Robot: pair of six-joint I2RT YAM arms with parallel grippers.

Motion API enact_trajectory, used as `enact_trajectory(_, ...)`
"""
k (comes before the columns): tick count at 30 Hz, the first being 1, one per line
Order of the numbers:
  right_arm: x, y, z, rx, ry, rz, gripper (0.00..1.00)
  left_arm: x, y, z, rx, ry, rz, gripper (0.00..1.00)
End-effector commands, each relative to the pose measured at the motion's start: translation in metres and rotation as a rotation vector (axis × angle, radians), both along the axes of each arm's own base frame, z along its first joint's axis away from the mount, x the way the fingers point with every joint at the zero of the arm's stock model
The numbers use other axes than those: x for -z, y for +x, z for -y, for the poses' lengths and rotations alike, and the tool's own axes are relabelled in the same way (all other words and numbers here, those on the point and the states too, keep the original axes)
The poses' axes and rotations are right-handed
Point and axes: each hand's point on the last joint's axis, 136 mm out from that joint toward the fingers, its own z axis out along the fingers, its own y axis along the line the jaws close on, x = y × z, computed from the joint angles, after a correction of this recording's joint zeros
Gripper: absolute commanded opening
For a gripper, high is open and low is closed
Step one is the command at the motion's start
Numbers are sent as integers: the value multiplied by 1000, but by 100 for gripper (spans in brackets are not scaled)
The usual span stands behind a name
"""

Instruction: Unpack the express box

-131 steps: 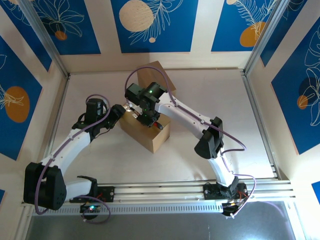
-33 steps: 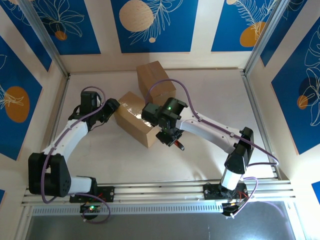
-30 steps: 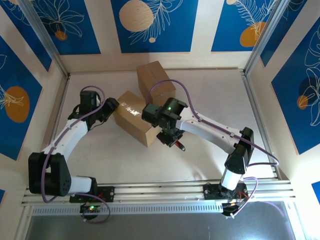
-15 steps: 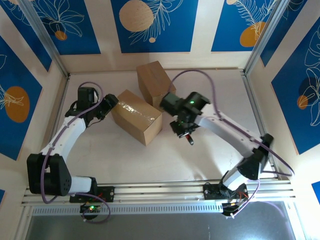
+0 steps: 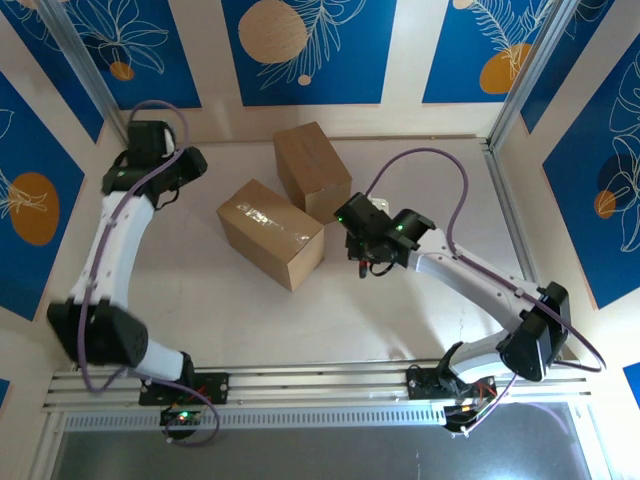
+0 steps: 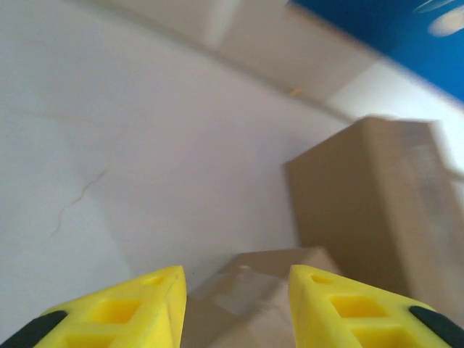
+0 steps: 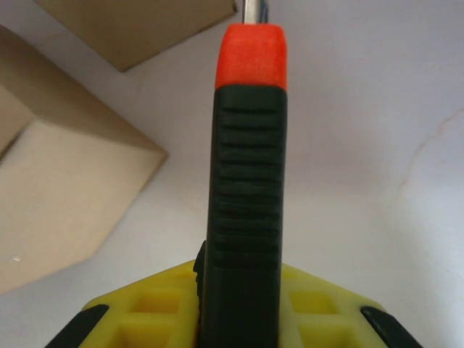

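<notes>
A taped cardboard express box (image 5: 270, 232) sits mid-table, its corner (image 6: 262, 284) low in the left wrist view and one side (image 7: 61, 196) in the right wrist view. My left gripper (image 5: 186, 164) is raised at the back left, well clear of the box. It is open (image 6: 235, 308), its yellow fingers (image 6: 123, 308) holding nothing. Just right of the box, my right gripper (image 5: 366, 250) is shut (image 7: 243, 308) on a utility knife (image 7: 246, 181) with a black ribbed handle and an orange-red end.
A second, taller cardboard box (image 5: 312, 170) stands behind the taped one, touching or nearly touching it, and is seen again in both wrist views (image 6: 384, 210) (image 7: 138, 25). Metal frame rails (image 5: 515, 240) border the white table on both sides.
My left gripper has let go of the taped box's left side and swung up to the back left. My right arm carried the knife from over the box's top out to the right.
</notes>
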Motion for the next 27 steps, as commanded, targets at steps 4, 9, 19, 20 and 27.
enact_trajectory(4,25,9,-27,115,76,2,0,80,19,-19,-9,117,-193,42)
enact_trajectory(9,44,18,-45,110,106,-65,0,102,30,-9,20,71,-190,40)
enact_trajectory(19,47,50,-66,93,150,-93,0,142,12,11,68,-6,-234,40)
enact_trajectory(20,47,52,-66,93,153,-91,0,146,9,13,75,-11,-242,39)
enact_trajectory(27,48,68,-66,81,172,-91,0,148,-27,23,96,-25,-252,39)
